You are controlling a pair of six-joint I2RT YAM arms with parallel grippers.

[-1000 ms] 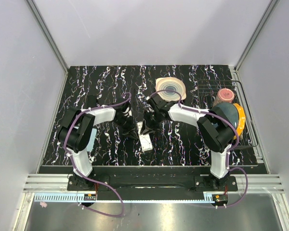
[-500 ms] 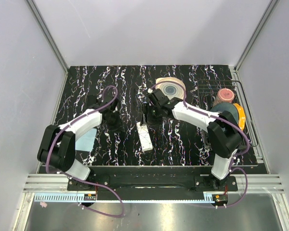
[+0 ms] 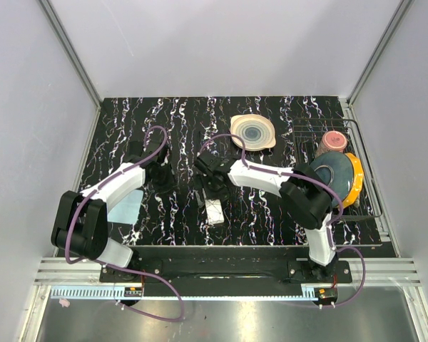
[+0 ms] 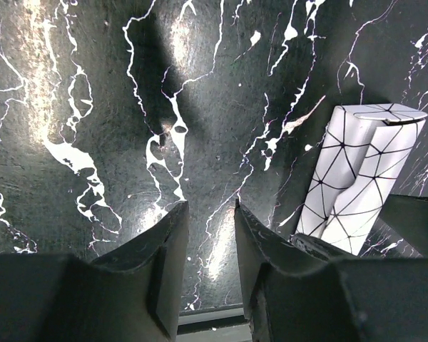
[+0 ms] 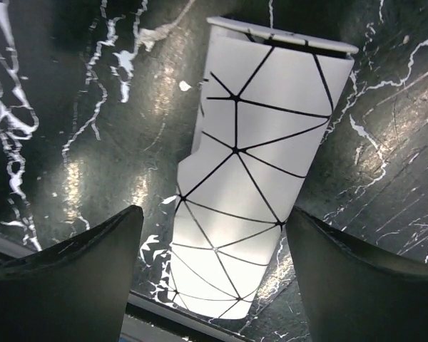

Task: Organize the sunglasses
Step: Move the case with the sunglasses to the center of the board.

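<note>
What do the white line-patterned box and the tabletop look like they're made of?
White box: likely rigid plastic or coated card, smooth satin finish; soft sheen, crisp printed black lines. Tabletop: looks like textured black marble-print mat or laminate; fine grain, broad dull glare.

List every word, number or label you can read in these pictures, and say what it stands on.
None can be read.
The white box carries only black crossing lines, no letters.
The marked strip along the near edge is too small to read.
</note>
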